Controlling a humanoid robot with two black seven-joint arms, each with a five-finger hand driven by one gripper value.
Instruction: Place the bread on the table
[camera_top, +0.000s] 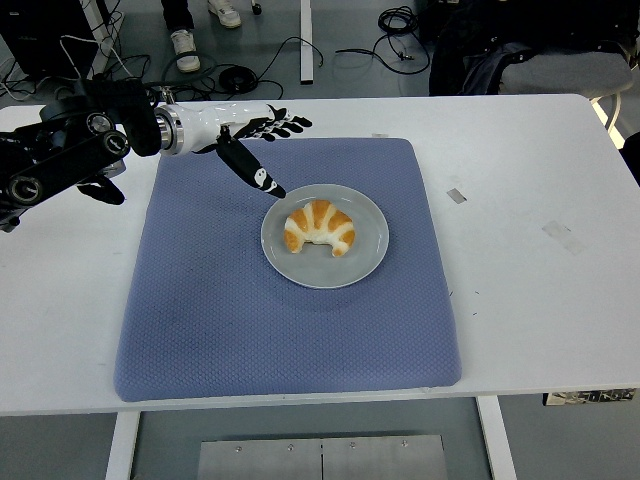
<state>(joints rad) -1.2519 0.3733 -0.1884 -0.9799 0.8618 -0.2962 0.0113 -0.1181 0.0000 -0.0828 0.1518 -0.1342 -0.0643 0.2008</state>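
The bread (320, 228) is a crescent-shaped croissant, golden brown along its ridges with paler, whitish bands between them, its two tips curling down toward 6 o'clock. It lies a little toward 10 o'clock of centre on a round grey plate (365, 262), which sits on a blue quilted mat (200, 320) covering the middle of the white surface (530, 300). The left robot hand (252, 143) reaches in from 9 o'clock on a black arm with a white forearm, its fingers (290, 124) spread apart and holding nothing; the thumb points down toward the plate's rim at about 10 o'clock, just beside it, and I cannot tell whether it touches the mat. The hand is near the bread but apart from it. Small strips of tape (457, 195) lie on the surface at 3 o'clock of the mat
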